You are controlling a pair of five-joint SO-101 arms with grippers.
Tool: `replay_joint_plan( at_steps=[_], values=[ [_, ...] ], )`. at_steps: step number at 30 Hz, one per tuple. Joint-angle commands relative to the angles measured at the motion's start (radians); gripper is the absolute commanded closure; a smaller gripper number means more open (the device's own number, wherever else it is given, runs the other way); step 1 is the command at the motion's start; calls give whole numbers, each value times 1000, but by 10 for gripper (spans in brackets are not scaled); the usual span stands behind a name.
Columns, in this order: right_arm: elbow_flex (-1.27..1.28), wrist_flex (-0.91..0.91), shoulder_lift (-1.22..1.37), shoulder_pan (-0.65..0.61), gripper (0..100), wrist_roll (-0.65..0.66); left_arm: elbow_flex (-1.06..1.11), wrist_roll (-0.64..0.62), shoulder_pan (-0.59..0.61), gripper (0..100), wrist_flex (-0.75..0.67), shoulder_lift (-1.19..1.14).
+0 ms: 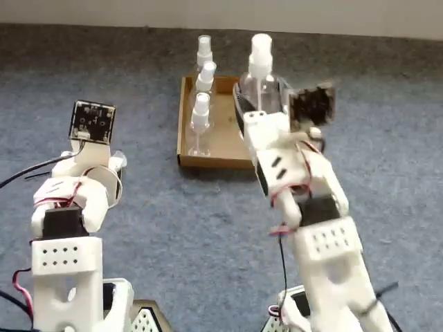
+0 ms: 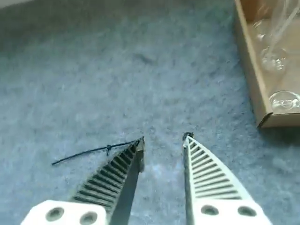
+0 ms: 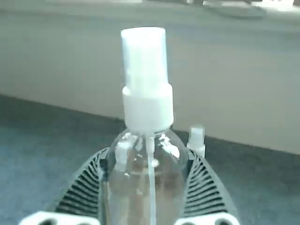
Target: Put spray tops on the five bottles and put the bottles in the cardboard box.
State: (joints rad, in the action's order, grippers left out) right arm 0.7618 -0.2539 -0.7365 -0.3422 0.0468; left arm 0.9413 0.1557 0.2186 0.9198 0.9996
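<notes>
Clamped in the right tool (image 3: pixel 147 159), a clear plastic bottle with white spray top (image 3: pixel 143 187) hovers upright at the edge of the brown cardboard box (image 1: pixel 223 142); likely light, slick and squeezable, best held gently around its belly. Left tool (image 2: pixel 164 138) gapes apart over the grey carpeted surface (image 2: pixel 93 70)

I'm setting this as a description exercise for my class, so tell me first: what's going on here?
The right gripper is clamped on a clear bottle with a white spray top, holding it upright at the right side of the cardboard box. The bottle has not touched down. Three capped bottles stand in a row along the box's left side. The left gripper hangs open over the grey carpet, holding nothing.
</notes>
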Motion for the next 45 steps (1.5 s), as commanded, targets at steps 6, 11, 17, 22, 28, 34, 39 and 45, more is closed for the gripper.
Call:
replay_joint_plan(
  at_steps=[6, 11, 17, 22, 28, 34, 39, 45],
  values=[
    [-1, 433, 318, 81, 995, -11, 156, -48, 45, 870, -210, 15],
    [168, 786, 423, 88, 995, -12, 159, -48, 42, 870, -212, 15],
    [242, 934, 558, 87, 995, -12, 160, -48, 42, 870, -210, 12],
    [242, 1036, 636, 87, 995, -12, 174, -48, 28, 870, -213, 13],
    [188, 1067, 725, 73, 995, -12, 180, -48, -7, 870, -212, 13],
    [110, 1070, 831, 76, 995, -12, 185, -48, -8, 870, -213, 13],
    [105, 1070, 842, 71, 995, -12, 185, -48, -10, 870, -213, 13],
    [110, 1070, 842, 71, 995, -12, 185, -48, -10, 870, -213, 13]
  ],
)
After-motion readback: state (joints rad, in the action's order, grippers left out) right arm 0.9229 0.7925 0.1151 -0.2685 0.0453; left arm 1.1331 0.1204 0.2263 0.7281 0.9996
